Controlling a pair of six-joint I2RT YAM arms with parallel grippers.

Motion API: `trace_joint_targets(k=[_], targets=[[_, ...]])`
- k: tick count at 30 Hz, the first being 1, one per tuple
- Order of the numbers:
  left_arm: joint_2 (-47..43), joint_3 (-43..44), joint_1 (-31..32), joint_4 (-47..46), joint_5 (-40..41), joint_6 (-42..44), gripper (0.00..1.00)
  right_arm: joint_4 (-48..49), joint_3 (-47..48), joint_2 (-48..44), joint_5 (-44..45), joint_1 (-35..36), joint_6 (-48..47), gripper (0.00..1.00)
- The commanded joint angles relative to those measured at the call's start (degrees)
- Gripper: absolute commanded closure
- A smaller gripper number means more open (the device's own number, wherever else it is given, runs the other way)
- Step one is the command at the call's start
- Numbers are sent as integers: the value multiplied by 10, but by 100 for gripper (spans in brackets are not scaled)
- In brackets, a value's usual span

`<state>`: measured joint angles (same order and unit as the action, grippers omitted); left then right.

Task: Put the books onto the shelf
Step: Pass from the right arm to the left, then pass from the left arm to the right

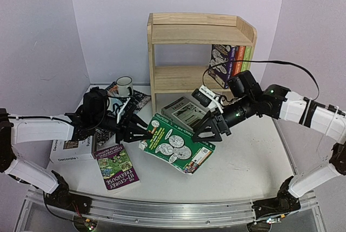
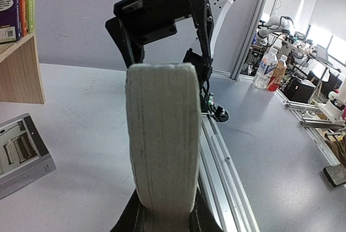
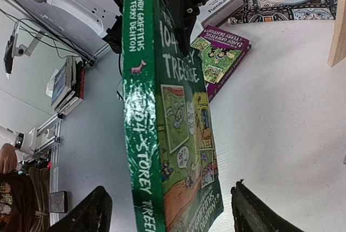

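Left gripper [image 1: 145, 133] fingers, mostly cut off at left wrist view's bottom edge, clamp page edge of green cartoon-covered paperback [image 1: 177, 150], held tilted over white table [image 1: 254, 153] centre. Right gripper [image 1: 210, 132] at book's 3 o'clock end: fingers spread apart, straddling spine. Light pine two-tier shelf [image 1: 200, 32] at 12 o'clock; paperbacks [image 1: 230, 61] inside partly hidden, titles illegible.

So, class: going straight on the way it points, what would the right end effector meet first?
The green book, between the open fingers of the right end effector; beyond it, probably the left end effector.
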<state>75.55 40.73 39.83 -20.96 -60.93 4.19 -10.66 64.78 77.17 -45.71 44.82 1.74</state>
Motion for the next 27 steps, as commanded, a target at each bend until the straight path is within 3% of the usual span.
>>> trace_joint_targets(k=[1, 6, 17, 23, 27], targets=[[14, 26, 1, -39, -27, 14, 100, -115, 67, 38, -8, 9, -89, 22], [50, 45, -2, -36, -46, -6, 100, -227, 134, 79, 87, 52, -155, 26], [58, 52, -5, -33, -62, -8, 100, -276, 167, 138, 156, 89, -170, 30], [64, 52, -9, -32, -68, -11, 100, -288, 177, 157, 168, 103, -179, 50], [69, 55, -10, -31, -79, -16, 100, -294, 184, 165, 175, 105, -184, 51]])
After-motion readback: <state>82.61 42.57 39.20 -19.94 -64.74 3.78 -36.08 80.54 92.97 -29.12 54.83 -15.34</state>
